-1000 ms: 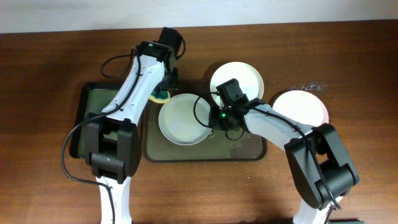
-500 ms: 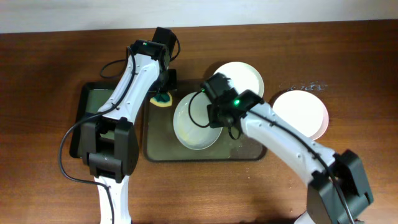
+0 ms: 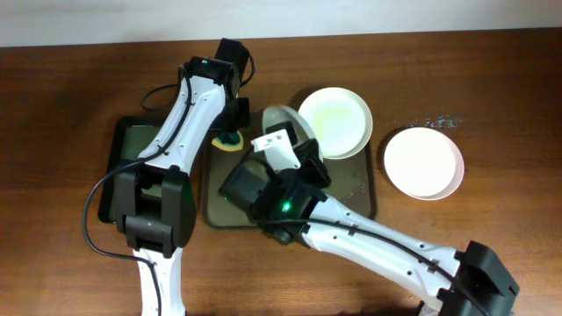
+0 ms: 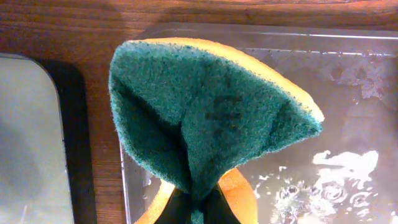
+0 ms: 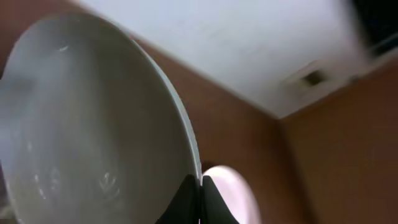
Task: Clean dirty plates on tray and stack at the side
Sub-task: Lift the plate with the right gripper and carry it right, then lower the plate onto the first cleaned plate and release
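Observation:
My right gripper (image 5: 200,186) is shut on the rim of a white plate (image 5: 93,124) and holds it tilted on edge, high above the olive-brown tray (image 3: 362,195). In the overhead view that plate (image 3: 283,119) shows edge-up behind the right wrist. A second plate (image 3: 335,121) lies on the tray's far right corner. A third plate (image 3: 423,162) lies on the table to the right of the tray. My left gripper (image 4: 199,208) is shut on a green and yellow sponge (image 4: 205,106) over the tray's far left corner; the sponge also shows in the overhead view (image 3: 228,141).
A narrower black tray (image 3: 118,167) lies left of the olive tray, and its edge shows in the left wrist view (image 4: 71,124). The olive tray's floor (image 4: 348,81) is wet with white streaks. Small crumbs (image 3: 435,122) lie on the table at the far right.
My right arm has lifted the plate off the tray, tipped it on edge and risen toward the overhead camera. The left gripper with the sponge has barely moved.

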Action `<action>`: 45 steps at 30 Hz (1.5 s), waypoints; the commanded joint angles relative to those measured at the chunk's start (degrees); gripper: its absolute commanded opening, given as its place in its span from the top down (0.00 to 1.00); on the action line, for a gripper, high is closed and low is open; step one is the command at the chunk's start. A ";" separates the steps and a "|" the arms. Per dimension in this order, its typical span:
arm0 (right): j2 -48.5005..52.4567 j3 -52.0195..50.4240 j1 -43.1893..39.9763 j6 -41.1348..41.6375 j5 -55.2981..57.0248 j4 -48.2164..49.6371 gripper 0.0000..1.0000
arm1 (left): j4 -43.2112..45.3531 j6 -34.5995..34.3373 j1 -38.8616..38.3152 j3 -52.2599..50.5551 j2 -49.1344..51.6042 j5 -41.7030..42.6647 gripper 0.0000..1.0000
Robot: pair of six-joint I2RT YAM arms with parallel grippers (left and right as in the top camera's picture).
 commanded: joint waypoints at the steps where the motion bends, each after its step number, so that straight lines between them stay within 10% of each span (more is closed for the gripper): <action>1: -1.95 1.03 1.14 0.26 12.46 -0.02 0.96 | -0.09 1.09 0.09 1.01 -0.15 0.44 1.00; 11: -1.95 1.03 1.07 0.31 12.63 -0.02 0.96 | -0.09 1.11 0.09 1.01 -0.15 0.44 1.00; 19: -1.95 1.03 -5.14 3.78 -19.17 -5.62 0.96 | -0.09 1.11 0.09 1.01 -0.15 0.44 1.00; 31: -15.50 1.03 -41.05 -1.92 -72.72 -5.01 0.96 | -0.13 1.09 0.09 1.01 -0.15 0.44 1.00; 45: -9.86 -7.65 -77.50 -4.22 -70.55 -6.99 0.96 | -0.09 1.11 0.09 1.01 -0.15 0.44 1.00</action>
